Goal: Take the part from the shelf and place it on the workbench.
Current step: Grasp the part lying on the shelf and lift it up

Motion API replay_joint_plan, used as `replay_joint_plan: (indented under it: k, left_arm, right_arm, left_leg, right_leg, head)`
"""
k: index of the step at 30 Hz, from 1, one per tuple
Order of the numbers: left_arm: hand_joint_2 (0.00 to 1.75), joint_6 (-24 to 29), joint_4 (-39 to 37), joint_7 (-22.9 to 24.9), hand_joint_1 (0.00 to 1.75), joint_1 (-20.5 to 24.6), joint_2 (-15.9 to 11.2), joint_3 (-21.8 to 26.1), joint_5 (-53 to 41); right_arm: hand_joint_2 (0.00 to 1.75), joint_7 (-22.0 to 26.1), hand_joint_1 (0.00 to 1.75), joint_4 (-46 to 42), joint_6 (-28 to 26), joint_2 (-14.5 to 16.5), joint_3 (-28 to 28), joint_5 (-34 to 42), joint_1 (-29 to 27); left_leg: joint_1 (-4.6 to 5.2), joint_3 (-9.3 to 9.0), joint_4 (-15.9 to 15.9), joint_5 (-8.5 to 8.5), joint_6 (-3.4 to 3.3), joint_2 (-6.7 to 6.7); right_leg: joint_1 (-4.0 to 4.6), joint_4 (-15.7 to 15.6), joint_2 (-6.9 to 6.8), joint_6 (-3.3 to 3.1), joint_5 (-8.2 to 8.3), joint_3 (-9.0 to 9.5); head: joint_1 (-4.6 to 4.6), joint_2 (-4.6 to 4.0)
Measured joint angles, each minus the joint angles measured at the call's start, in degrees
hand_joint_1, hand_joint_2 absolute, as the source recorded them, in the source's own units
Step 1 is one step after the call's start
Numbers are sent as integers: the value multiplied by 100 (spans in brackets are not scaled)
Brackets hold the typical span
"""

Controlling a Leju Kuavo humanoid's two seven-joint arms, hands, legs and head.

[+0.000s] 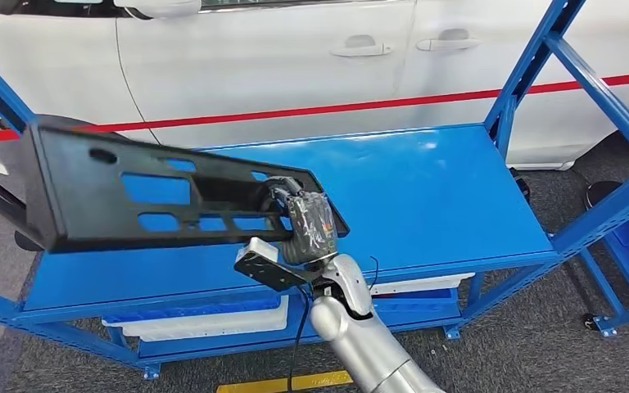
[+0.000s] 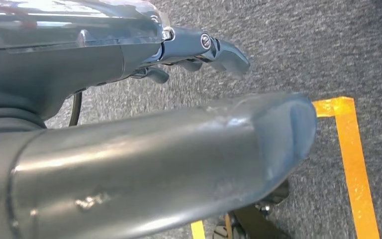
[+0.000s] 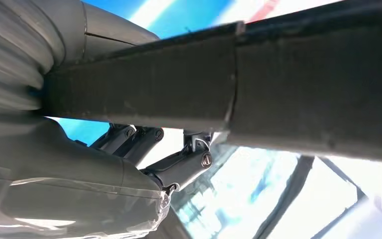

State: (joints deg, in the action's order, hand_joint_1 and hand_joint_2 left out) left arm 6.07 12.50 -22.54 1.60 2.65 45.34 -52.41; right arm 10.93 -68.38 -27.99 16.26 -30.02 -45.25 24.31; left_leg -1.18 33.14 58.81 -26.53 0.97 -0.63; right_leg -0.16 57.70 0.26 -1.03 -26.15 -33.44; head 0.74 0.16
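Note:
The part [image 1: 74,201] is a long black flat panel with several cut-outs. It hangs tilted above the left half of the blue shelf top [image 1: 434,188]. My right hand [image 1: 307,225] grips the panel at its right end, with the silver arm reaching up from below. In the right wrist view the panel's black edge [image 3: 288,84] runs across my right hand [image 3: 69,169], pinched between thumb and the dark fingers [image 3: 181,167]. My left hand [image 2: 79,64] hangs over the grey floor and holds nothing; its fingers [image 2: 221,50] lie stretched out apart from the thumb.
A white car [image 1: 278,57] with a red stripe stands close behind the shelf. Blue frame posts [image 1: 532,74] rise at the right and left. White trays [image 1: 205,323] sit on the lower level. Yellow tape [image 2: 350,149] marks the grey carpet.

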Motion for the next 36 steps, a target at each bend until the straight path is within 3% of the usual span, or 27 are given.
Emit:
replay_joint_plan:
  k: [2,4,5,6,7,9,11,14,16,19,20,21,22,25,27,30,32,35,36]
  left_arm:
    - [0,18,0,-16,0,-7,27,89,0]
    - [0,25,0,-25,0,-16,49,171,0]
    - [0,27,0,-26,0,-23,55,206,0]
    - [0,28,0,-27,0,-31,58,233,0]
    - [0,28,0,-27,0,-36,60,257,-1]
    - [87,26,0,-34,0,-26,65,303,-9]
    - [175,19,0,-51,0,-12,81,342,-24]
    - [175,-2,0,-75,0,-11,112,379,-71]
    - [175,-8,0,-84,0,-13,133,418,-91]
    - [175,17,0,-89,0,8,158,521,-58]
    - [175,30,0,-89,0,12,166,563,-41]
    - [175,41,0,-90,0,13,175,606,-24]
    - [175,49,0,-91,0,12,185,651,-8]
    - [175,73,0,-105,0,16,226,784,17]
    - [175,86,0,-114,0,29,246,860,20]
    - [175,100,0,-111,0,40,264,952,9]
    - [175,118,0,-94,0,40,275,1007,-1]
    - [175,135,0,-54,0,39,286,1079,-23]
    - [175,137,0,-41,0,37,287,1094,-34]
  right_arm:
    - [175,114,175,-725,48,-100,-43,685,-166]
    - [175,163,175,-1324,80,-250,-51,1093,-309]
    - [175,177,175,-1561,84,-326,-50,1193,-388]
    - [175,193,175,-1753,84,-393,-49,1250,-460]
    - [175,215,175,-1914,84,-445,-49,1301,-522]
    - [175,286,175,-2187,73,-525,-48,1441,-615]
    - [175,366,175,-2419,67,-595,-40,1629,-688]
    - [175,492,175,-2718,209,-702,-2,2140,-876]
    - [175,555,175,-2878,369,-752,53,2636,-1035]
    - [175,700,175,-2996,504,-790,173,3152,-1351]
    - [175,780,175,-3008,540,-802,211,3218,-1510]
    - [175,874,175,-3013,587,-813,240,3240,-1685]
    - [175,981,175,-3021,653,-821,260,3234,-1862]
    - [175,1337,175,-3077,897,-826,290,3169,-2348]
    - [175,1510,175,-3111,993,-826,311,3139,-2584]
    - [175,1659,175,-3168,1104,-827,369,3119,-2883]
    - [175,1795,175,-3224,1202,-826,407,3110,-3081]
    - [175,1999,175,-3255,1280,-826,434,3107,-3346]
    - [175,2041,175,-3256,1290,-826,443,3107,-3420]
  left_leg:
    - [-10,187,434,-274,36,22]
    - [-12,534,1201,-617,69,30]
    - [-15,674,1494,-696,85,30]
    - [-18,723,1577,-656,96,31]
    - [-23,667,1438,-511,101,32]
    - [-30,333,709,-120,89,35]
    - [-13,88,174,30,44,28]
    - [3,67,96,4,-58,17]
    - [-12,52,54,26,-135,22]
    - [-16,42,31,31,-213,28]
    - [-14,40,32,27,-221,26]
    - [-13,35,32,20,-224,24]
    - [-12,24,32,13,-222,22]
    - [-3,-27,35,-28,-173,15]
    - [11,-40,34,-50,-115,13]
    - [6,-63,35,-81,-2,17]
    - [0,16,300,-318,47,28]
    - [-5,396,1345,-915,83,36]
    - [-4,458,1564,-987,85,36]
  right_leg:
    - [-26,-41,-19,-60,8,32]
    - [-14,-41,-31,-93,-10,47]
    - [-9,-36,-32,-100,-21,54]
    - [-7,-27,-26,-100,-34,61]
    - [-10,-12,-14,-92,-52,70]
    - [-13,41,8,-51,-109,91]
    - [4,112,15,7,-160,77]
    - [18,134,12,79,-177,49]
    - [7,279,8,136,-294,-9]
    - [-15,1226,4,198,-762,-469]
    - [-21,1546,3,207,-857,-643]
    - [-26,1700,3,210,-852,-744]
    - [-31,1615,2,205,-729,-729]
    - [-28,533,-5,161,-177,-238]
    - [-3,159,0,128,-86,-65]
    - [2,117,2,31,-58,-45]
    - [-19,71,-18,-42,-17,-32]
    - [1,83,-35,-82,4,-74]
    - [11,95,-39,-88,9,-94]
  head:
    - [-21,0]
    - [-32,0]
    - [-31,0]
    - [-31,1]
    - [-32,1]
    - [-33,1]
    - [-36,0]
    - [-24,0]
    - [-8,1]
    - [11,1]
    - [11,0]
    - [12,-1]
    - [12,-1]
    - [10,1]
    - [6,1]
    - [3,0]
    - [-9,-1]
    - [-25,0]
    - [-24,0]
